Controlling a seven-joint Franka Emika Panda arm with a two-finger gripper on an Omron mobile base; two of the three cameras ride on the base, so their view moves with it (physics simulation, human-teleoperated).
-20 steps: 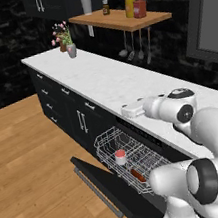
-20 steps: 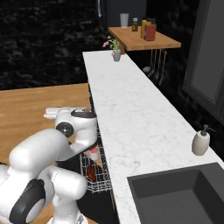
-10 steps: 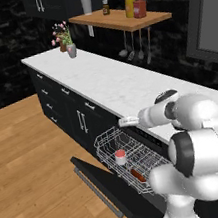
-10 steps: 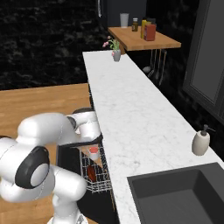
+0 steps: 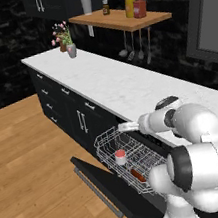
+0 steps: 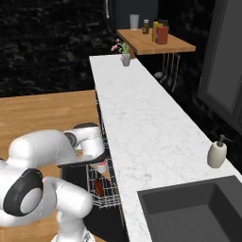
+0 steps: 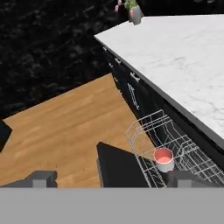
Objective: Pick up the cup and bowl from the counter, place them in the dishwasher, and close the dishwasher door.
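Note:
The cup (image 5: 120, 155), grey-white with a pink inside, stands upright in the white wire rack (image 5: 108, 140) of the open dishwasher. Beside it in the rack lies the reddish-brown bowl (image 5: 137, 175). The right base view shows the same cup (image 6: 101, 167) and bowl (image 6: 99, 185) under my arm. The dishwasher door (image 5: 101, 183) hangs down flat and open. My gripper (image 5: 123, 127) hovers over the rack's back edge, above the counter's height. In the hand view my gripper (image 7: 113, 179) is open and empty, with the cup (image 7: 163, 158) low at the right.
A small flower vase (image 5: 71, 49) stands at the counter's far end. A wooden shelf (image 5: 121, 20) with bottles hangs on the wall. A soap dispenser (image 6: 217, 153) sits by the dark sink (image 6: 198, 212). Open wooden floor (image 5: 29, 160) lies left of the door.
My hand has come down and inward, toward the counter, from higher up and farther out. The arm's elbow has turned. Cup and bowl have stayed in the rack.

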